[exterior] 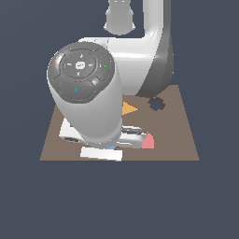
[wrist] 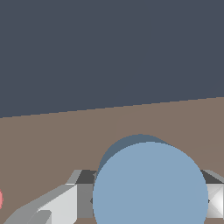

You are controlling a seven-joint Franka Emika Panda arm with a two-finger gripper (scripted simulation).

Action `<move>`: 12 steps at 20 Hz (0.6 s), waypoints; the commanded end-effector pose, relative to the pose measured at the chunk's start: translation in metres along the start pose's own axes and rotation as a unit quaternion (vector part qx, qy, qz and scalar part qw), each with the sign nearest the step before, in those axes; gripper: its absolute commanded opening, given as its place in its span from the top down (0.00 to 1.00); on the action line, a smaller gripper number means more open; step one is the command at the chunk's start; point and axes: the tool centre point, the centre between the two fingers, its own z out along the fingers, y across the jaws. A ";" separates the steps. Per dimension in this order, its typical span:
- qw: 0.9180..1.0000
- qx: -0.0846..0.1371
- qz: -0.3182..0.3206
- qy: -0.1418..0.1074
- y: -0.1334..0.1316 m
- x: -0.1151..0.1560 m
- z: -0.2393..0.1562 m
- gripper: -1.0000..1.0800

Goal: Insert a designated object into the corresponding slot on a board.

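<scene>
Disc (wrist: 150, 186) sits between your gripper (wrist: 144, 201) fingers (wrist: 59, 205), one on each side, closed to its width; contact itself is hidden. Its flat face is toward the wrist camera; round, so no long axis. Below lies the board (exterior: 182, 135), near the heart (exterior: 148, 142).
</scene>
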 end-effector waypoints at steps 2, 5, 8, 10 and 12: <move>1.000 0.000 0.000 0.000 0.000 0.000 0.000 1.00; 1.000 0.000 -0.002 0.000 0.000 0.000 0.000 1.00; 1.000 0.000 -0.010 0.000 -0.001 -0.002 0.000 1.00; 1.000 0.000 -0.020 0.000 -0.002 -0.005 0.000 1.00; 0.999 0.000 -0.033 0.000 -0.004 -0.008 0.000 1.00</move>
